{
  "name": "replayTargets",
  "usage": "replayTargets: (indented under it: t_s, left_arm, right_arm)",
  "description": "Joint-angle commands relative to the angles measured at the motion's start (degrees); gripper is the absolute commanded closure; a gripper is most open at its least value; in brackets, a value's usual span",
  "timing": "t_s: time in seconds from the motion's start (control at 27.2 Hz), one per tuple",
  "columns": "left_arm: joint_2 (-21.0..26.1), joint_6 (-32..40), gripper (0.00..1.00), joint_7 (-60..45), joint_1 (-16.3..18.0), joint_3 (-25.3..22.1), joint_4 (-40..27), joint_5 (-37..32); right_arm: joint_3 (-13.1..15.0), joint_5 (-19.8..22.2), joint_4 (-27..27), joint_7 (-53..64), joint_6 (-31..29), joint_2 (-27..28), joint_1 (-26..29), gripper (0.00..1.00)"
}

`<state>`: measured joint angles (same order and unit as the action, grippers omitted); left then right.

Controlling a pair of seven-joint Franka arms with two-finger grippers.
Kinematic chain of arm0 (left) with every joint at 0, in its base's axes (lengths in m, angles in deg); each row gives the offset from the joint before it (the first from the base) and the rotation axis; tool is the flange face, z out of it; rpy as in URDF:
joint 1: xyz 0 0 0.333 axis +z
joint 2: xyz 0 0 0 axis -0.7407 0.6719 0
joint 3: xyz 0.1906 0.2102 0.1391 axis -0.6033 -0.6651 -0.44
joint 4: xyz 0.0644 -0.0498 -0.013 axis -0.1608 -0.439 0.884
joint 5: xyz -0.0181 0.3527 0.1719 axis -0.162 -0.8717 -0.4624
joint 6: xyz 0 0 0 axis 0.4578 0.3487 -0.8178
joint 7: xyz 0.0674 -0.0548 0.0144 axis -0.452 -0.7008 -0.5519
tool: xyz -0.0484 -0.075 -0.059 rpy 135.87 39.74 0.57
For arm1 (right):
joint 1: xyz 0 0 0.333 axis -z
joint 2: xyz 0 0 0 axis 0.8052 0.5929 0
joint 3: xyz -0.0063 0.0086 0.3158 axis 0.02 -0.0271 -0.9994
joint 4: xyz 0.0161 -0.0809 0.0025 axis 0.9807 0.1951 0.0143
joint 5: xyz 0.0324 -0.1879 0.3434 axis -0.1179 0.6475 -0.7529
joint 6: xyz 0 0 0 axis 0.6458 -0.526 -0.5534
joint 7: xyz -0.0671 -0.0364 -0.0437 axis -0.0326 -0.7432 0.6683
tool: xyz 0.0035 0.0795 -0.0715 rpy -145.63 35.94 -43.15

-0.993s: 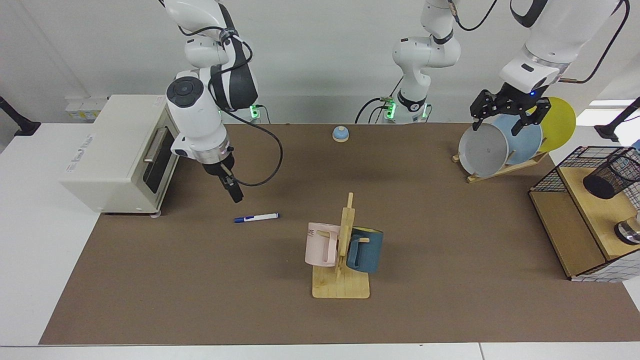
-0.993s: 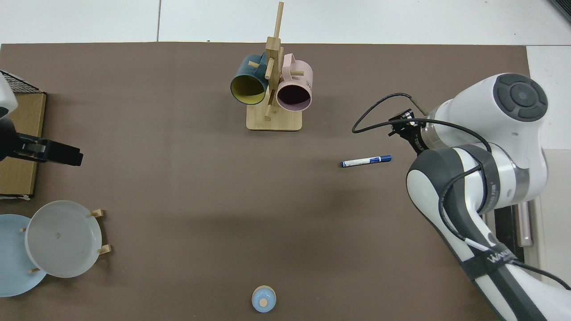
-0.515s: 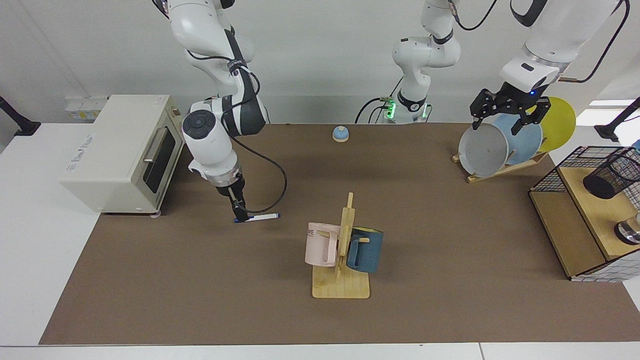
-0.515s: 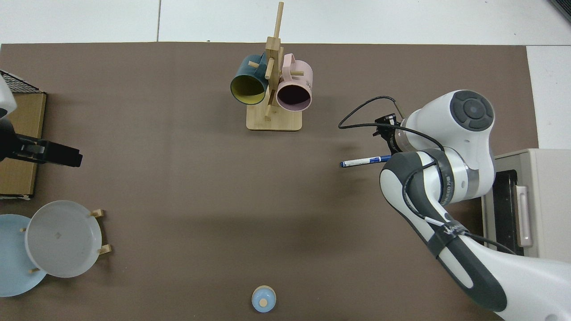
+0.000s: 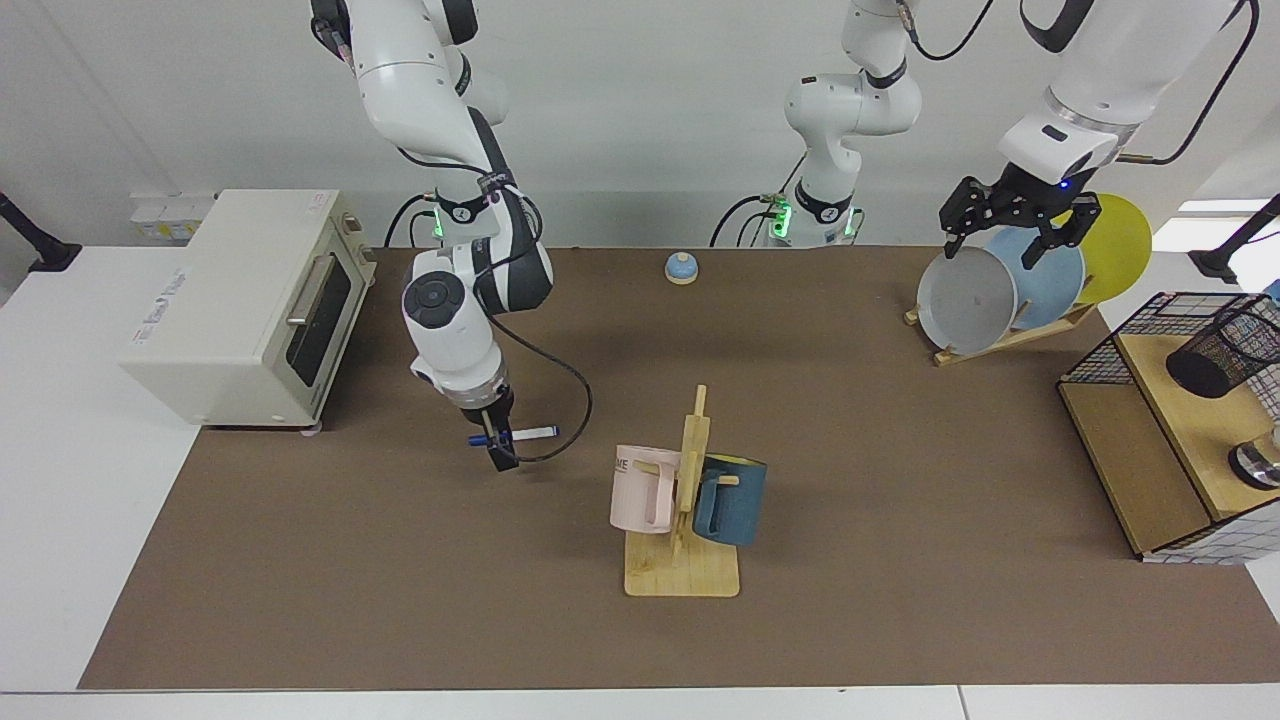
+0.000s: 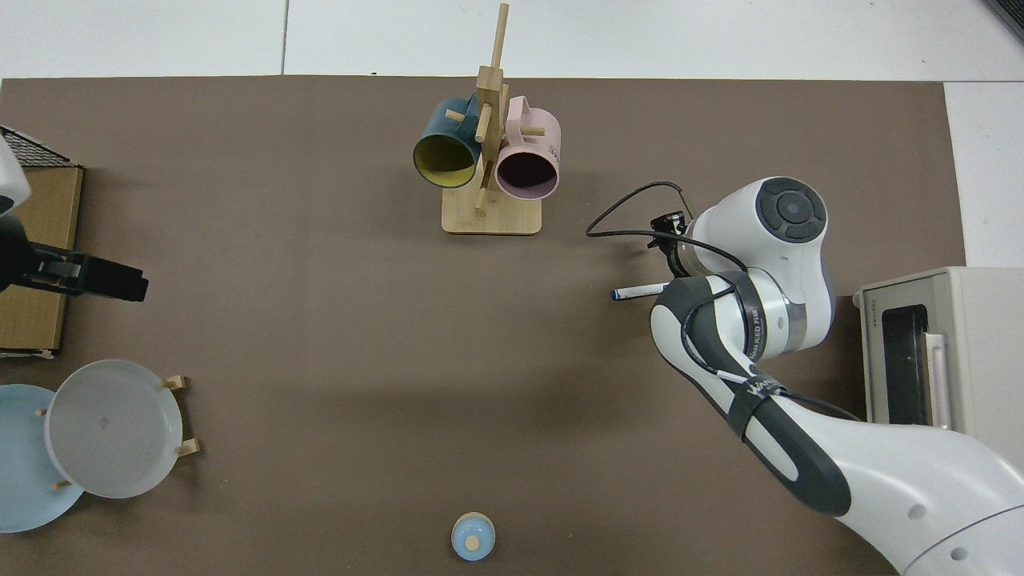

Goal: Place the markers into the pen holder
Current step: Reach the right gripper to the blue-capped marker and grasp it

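We see the marker (image 5: 527, 433) lying flat on the brown table (image 5: 400, 580), a slim white barrel with a dark blue cap. The right gripper (image 5: 497, 446) is down over its capped end; we cannot tell how its fingers stand. The left gripper (image 5: 1008, 226) waits above the plates (image 5: 968, 300), fingers apart. The pen holder (image 5: 1215, 352), black mesh, stands on the shelf (image 5: 1120, 460).

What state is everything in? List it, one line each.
marker: lying flat on the table
pen holder: on the shelf
right pincer: down at the marker's capped end
left pincer: open, waiting above the plates
oven: door shut
mugs: hanging on their rack
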<state>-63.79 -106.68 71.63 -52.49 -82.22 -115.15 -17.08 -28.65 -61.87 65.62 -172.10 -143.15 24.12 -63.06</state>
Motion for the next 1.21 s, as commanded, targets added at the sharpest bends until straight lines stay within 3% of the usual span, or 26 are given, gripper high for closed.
replayTargets:
  t_s: [0.0, 0.66, 0.77, 0.88, 0.96, 0.99, 1.18]
  left_arm:
    - [-1.77, 0.49, 0.0, 0.35, 0.83, 0.42, -2.02, 0.83]
    - [-2.3, 0.49, 0.0, 0.35, 0.83, 0.42, -2.81, 0.83]
    - [-2.65, 0.4, 0.0, 0.35, 0.75, 0.59, -3.17, 0.83]
    - [-2.74, 0.49, 0.0, 0.26, 0.75, 0.59, -3.26, 0.83]
    - [-2.74, 0.4, 0.0, 0.35, 0.75, 0.59, -3.26, 0.83]
    - [-2.74, 0.49, 0.0, 0.35, 0.75, 0.59, -3.26, 0.83]
    - [-2.74, 0.49, 0.0, 0.35, 0.75, 0.59, -3.26, 0.83]
  right_arm:
    - [-0.26, -0.74, -0.06, -0.71, -1.68, 0.93, 0.46, 0.0]
    - [-0.17, -0.65, 1.34, 1.84, -1.68, 1.02, 1.34, 0.05]
    - [-0.26, -0.65, 1.7, 2.28, -1.68, 0.93, 2.21, 0.14]
    - [-0.25, -0.65, 1.7, 2.28, -1.6, 0.93, 2.22, 0.34]
    - [-0.26, -0.65, 1.7, 2.11, -1.51, 0.93, 2.13, 0.41]
    - [-0.26, -0.56, 1.7, 1.93, -1.42, 0.93, 2.13, 0.49]
    - [-0.26, -0.65, 1.7, 1.76, -0.98, 0.84, 1.87, 0.6]
